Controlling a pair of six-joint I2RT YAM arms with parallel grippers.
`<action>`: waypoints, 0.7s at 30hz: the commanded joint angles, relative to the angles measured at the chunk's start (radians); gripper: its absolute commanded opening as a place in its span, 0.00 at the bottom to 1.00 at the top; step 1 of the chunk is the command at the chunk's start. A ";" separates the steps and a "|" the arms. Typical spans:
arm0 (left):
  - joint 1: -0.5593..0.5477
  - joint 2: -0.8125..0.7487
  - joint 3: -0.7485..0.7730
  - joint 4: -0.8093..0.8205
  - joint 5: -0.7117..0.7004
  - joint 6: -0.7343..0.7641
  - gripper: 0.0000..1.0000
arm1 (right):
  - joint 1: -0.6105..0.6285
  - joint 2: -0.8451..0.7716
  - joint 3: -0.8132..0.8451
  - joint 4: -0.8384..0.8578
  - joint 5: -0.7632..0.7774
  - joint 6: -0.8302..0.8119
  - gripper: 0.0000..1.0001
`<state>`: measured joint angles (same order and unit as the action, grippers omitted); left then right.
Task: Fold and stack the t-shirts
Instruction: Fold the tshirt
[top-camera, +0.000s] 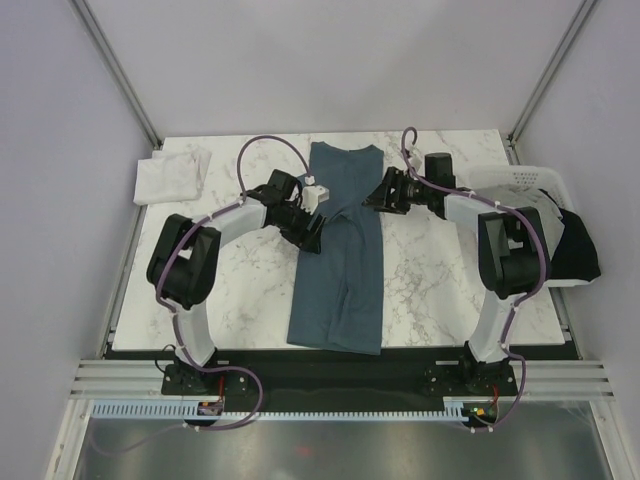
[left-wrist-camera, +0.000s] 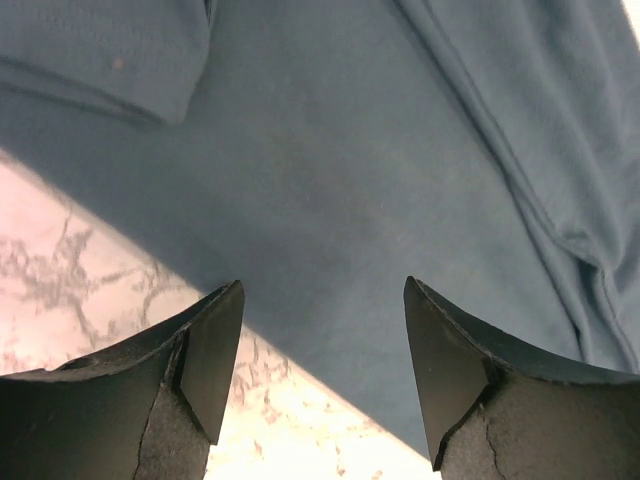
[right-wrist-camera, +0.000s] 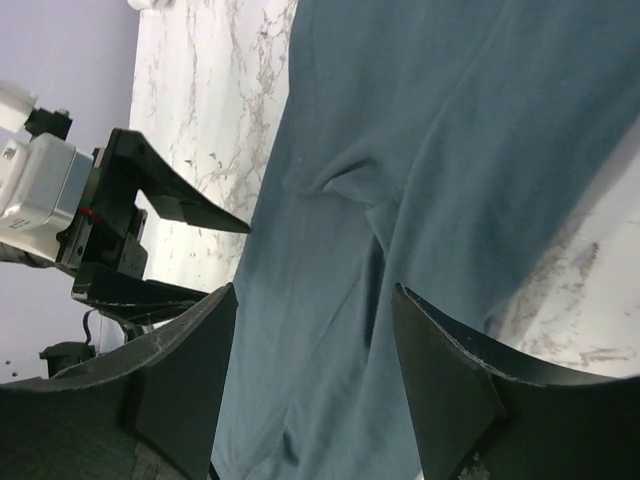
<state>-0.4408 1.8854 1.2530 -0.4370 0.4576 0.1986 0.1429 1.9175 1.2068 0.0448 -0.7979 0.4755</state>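
Note:
A dark slate-blue t-shirt (top-camera: 340, 260) lies down the middle of the table as a long narrow strip, its sides folded in. My left gripper (top-camera: 310, 234) hovers open at the strip's left edge; in the left wrist view its jaws (left-wrist-camera: 323, 300) straddle the cloth's edge (left-wrist-camera: 350, 150) with nothing between them. My right gripper (top-camera: 369, 198) stands open at the strip's right edge, over the folded sleeve area (right-wrist-camera: 420, 120), jaws (right-wrist-camera: 315, 300) empty. A white t-shirt (top-camera: 172, 176) lies folded at the back left corner. A black t-shirt (top-camera: 578, 250) hangs over the basket's side.
A white slatted basket (top-camera: 523, 180) sits at the table's right edge behind the right arm. Marble tabletop (top-camera: 240, 290) shows on both sides of the strip. The left gripper (right-wrist-camera: 225, 260) appears in the right wrist view, close across the cloth.

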 joint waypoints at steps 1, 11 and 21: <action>0.005 0.037 0.078 0.029 0.082 -0.047 0.73 | 0.023 0.041 0.039 0.052 -0.049 0.017 0.72; 0.022 0.126 0.137 -0.002 0.110 -0.060 0.72 | 0.037 0.233 0.174 -0.121 0.035 -0.077 0.72; 0.027 0.202 0.207 -0.012 0.112 -0.056 0.72 | 0.037 0.365 0.345 -0.174 0.054 -0.095 0.72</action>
<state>-0.4202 2.0441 1.4109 -0.4412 0.5442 0.1631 0.1799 2.2272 1.4960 -0.1040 -0.7918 0.4179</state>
